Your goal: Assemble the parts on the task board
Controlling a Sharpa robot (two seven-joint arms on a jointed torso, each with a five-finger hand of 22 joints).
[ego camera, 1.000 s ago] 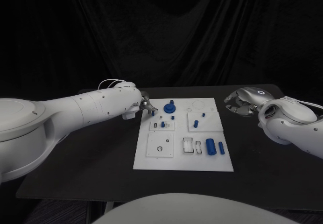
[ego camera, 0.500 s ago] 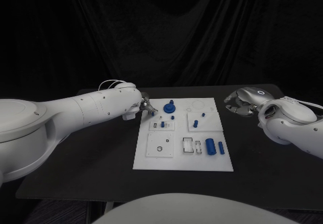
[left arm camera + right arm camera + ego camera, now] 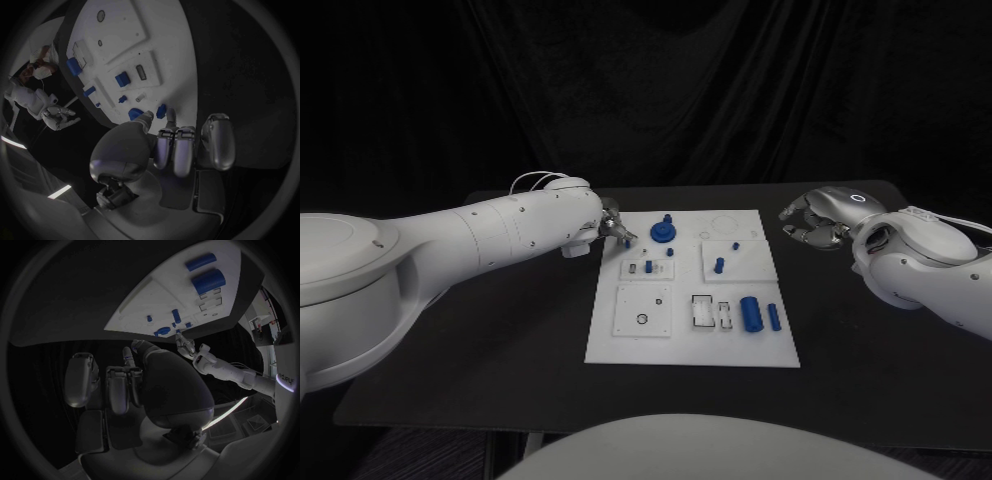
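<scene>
Looking across the last second, you see almost nothing moved. The task board (image 3: 692,290) lies mid-table, its blue parts (image 3: 750,313) on it. Your left hand (image 3: 615,231) stays at the far left corner, fingers curled, holding nothing I can see. Your right hand (image 3: 815,219) waits beside the board, curled, empty. No assembly progress yet.

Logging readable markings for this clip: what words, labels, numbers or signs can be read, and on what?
No text is legible.
White task board: faint outlines only, no lettering.
Small blue parts: no markings.
White robot body, seen at the right edge of the right wrist view: dark lettering, too blurred to read.
Silver right hand: no label.
</scene>
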